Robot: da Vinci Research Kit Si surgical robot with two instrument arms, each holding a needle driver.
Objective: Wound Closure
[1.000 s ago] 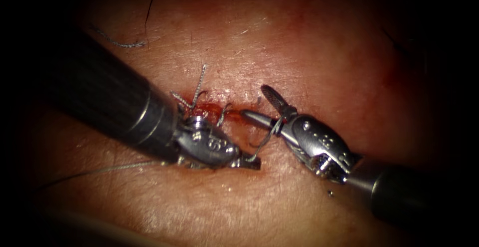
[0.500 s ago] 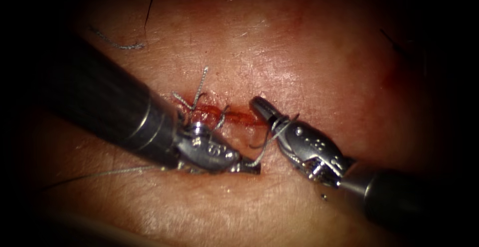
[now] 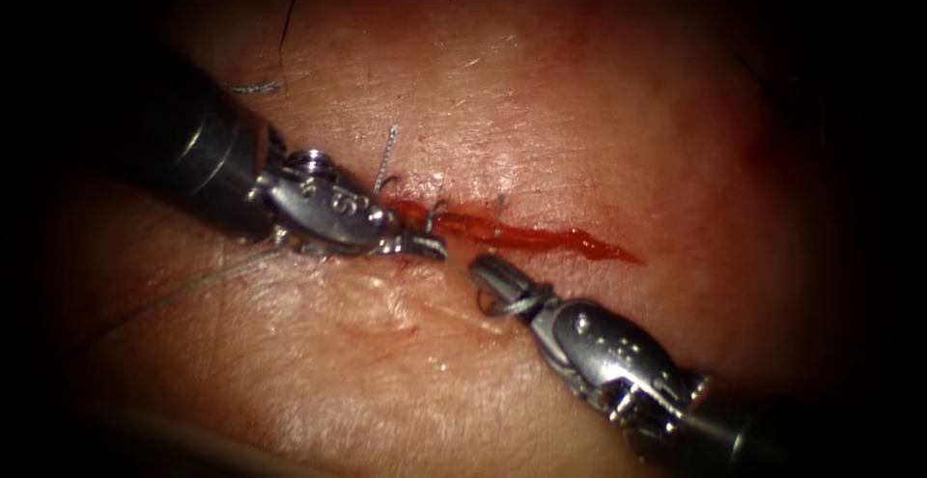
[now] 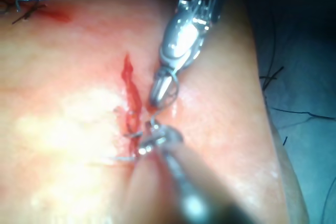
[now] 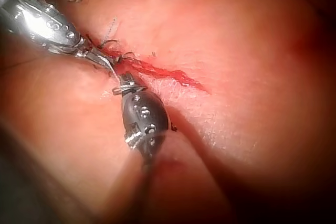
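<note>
Looking down through the endoscope, I see my left tool (image 3: 425, 245), a silver wristed needle driver on a dark shaft, reaching in from ten o'clock, its jaws together and clamped on the thin grey thread (image 3: 193, 285) right at the left end of the cut (image 3: 541, 237), a narrow slit lined with red fluid (image 3: 589, 243) that runs off toward three o'clock across the pale pink tissue (image 3: 541, 111). From the left tool the thread trails away along the tissue toward eight o'clock. My right tool (image 3: 488, 271), the same silver kind, comes up from five o'clock and stops just beside the left tool's tip, on the near side of the cut; its jaws are together, with a loop of the thread wound round them just behind the tip, and I cannot tell whether anything is pinched between them. Short cut ends of thread (image 3: 386, 159) stand up from the tissue at twelve o'clock of the left tool's wrist, beside the earlier stitch. I cannot make out the needle. From the left wrist camera, the right tool (image 4: 160, 92) points at my left tool (image 4: 149, 144) with the loop hanging at its tip, the cut (image 4: 128, 85) just beside both. From the right wrist camera, the loop circles the right tool (image 5: 125, 82), and a strand of thread (image 5: 111, 67) runs from it to the left tool (image 5: 97, 57) at the end of the cut (image 5: 163, 72).
</note>
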